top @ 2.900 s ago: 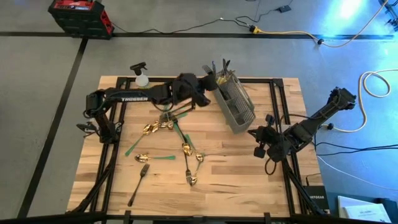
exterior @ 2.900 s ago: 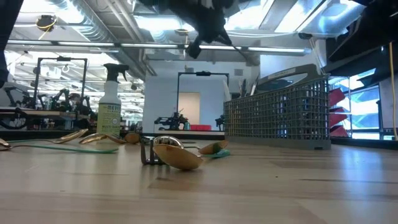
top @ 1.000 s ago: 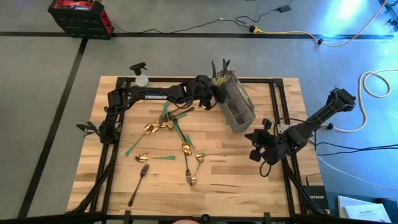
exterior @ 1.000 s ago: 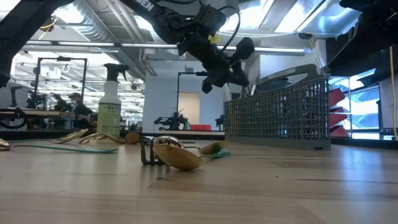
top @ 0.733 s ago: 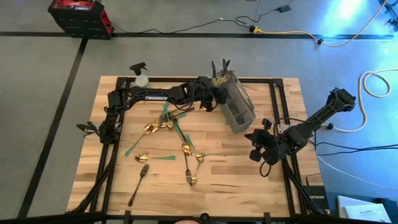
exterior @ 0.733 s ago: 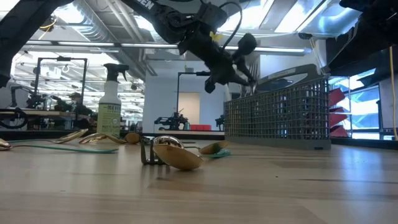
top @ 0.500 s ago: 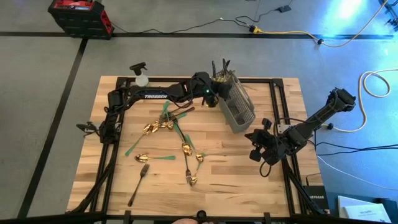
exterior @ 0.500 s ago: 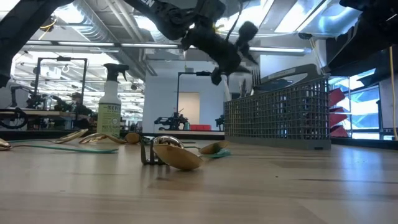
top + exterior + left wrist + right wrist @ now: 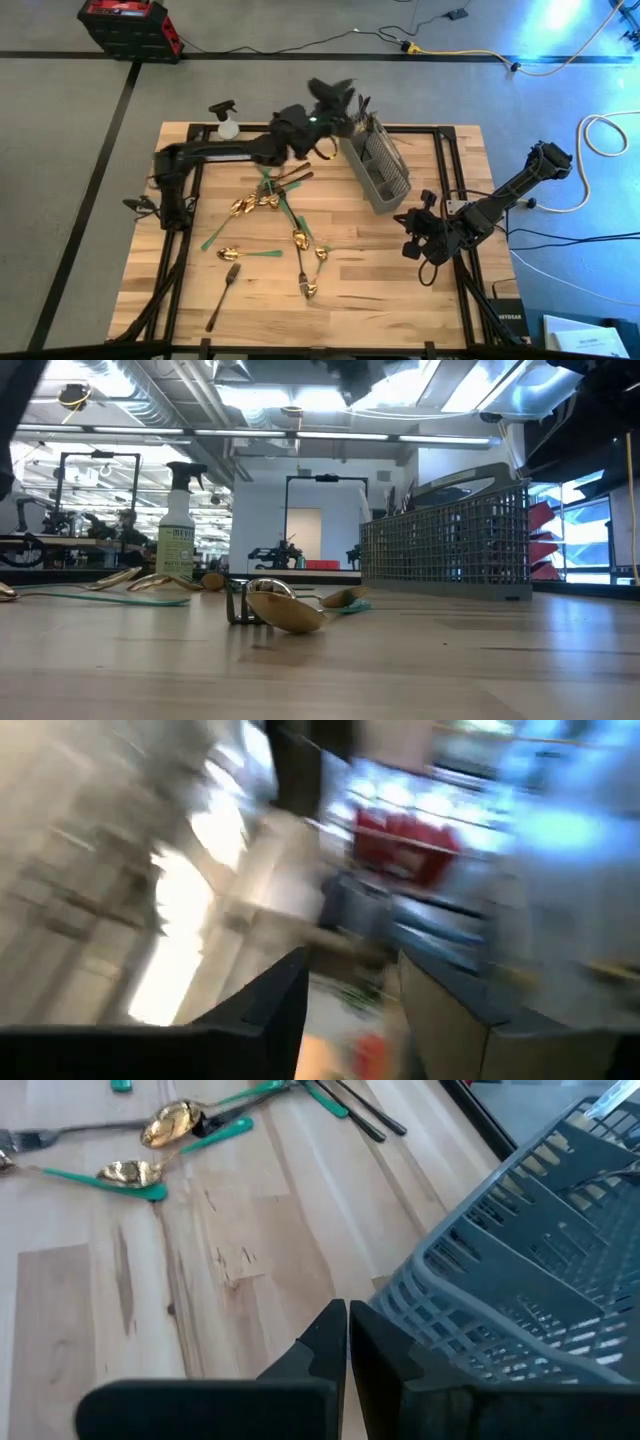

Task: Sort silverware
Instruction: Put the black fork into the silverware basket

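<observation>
Shut right claw (image 9: 347, 1342) beside grey mesh caddy (image 9: 520, 1270), silverware (image 9: 170, 1130) beyond.

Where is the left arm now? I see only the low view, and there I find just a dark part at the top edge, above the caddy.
Observer: In the high view the left gripper is over the far edge of the table, beside the far end of the grey caddy.
Operator: Does it carry a piece?
Observer: The left wrist view shows its fingers apart, and I see nothing between them.
Operator: And where is the right arm?
Observer: The right gripper waits low at the table's right side, close to the caddy's near end. Its fingers are shut and empty.
</observation>
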Robot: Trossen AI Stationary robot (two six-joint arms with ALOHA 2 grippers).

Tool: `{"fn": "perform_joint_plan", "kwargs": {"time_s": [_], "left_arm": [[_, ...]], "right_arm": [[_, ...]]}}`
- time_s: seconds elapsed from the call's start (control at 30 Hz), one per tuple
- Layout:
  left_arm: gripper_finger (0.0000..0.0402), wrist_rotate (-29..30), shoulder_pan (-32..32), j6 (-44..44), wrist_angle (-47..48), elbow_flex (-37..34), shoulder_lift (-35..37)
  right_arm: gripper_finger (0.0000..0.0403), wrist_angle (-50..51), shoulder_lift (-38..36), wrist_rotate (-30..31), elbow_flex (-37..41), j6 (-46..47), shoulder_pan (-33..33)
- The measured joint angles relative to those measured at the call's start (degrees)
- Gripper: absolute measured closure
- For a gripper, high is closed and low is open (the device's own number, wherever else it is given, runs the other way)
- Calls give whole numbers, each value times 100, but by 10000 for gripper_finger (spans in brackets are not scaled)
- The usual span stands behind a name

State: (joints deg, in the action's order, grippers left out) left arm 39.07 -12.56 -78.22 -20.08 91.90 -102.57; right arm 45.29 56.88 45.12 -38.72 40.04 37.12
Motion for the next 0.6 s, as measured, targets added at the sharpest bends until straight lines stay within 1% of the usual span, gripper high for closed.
{"fn": "perform_joint_plan", "kwargs": {"time_s": [0.03,0.07,0.13,0.23,0.3,0.33,0.37,0.47,0.6], "left_arm": [[264,-229,20,693,891,-109,289],[267,-628,20,1362,1753,-220,547],[274,-1463,-2,2727,3016,-376,1007],[283,-2433,-108,4483,4385,-587,1650],[288,-2955,-183,5273,5006,-845,1921],[290,-3093,-181,5562,5275,-999,2025],[291,-3090,-181,5783,5458,-1174,2096],[294,-3067,-168,6152,5504,-1826,2149],[294,-2698,-291,6264,4660,-2773,2041]], "right_arm": [[402,-5,0,44,0,-8,0],[402,-51,-2,71,-1,-25,0],[402,-80,0,79,-2,-45,-2],[402,-118,0,81,-1,-129,0],[402,-166,0,98,-2,-158,-2],[402,-189,0,143,0,-189,-2],[402,-240,0,199,-2,-250,-2],[402,-459,0,468,0,-308,-2],[402,-775,0,547,0,-448,-2]]}}
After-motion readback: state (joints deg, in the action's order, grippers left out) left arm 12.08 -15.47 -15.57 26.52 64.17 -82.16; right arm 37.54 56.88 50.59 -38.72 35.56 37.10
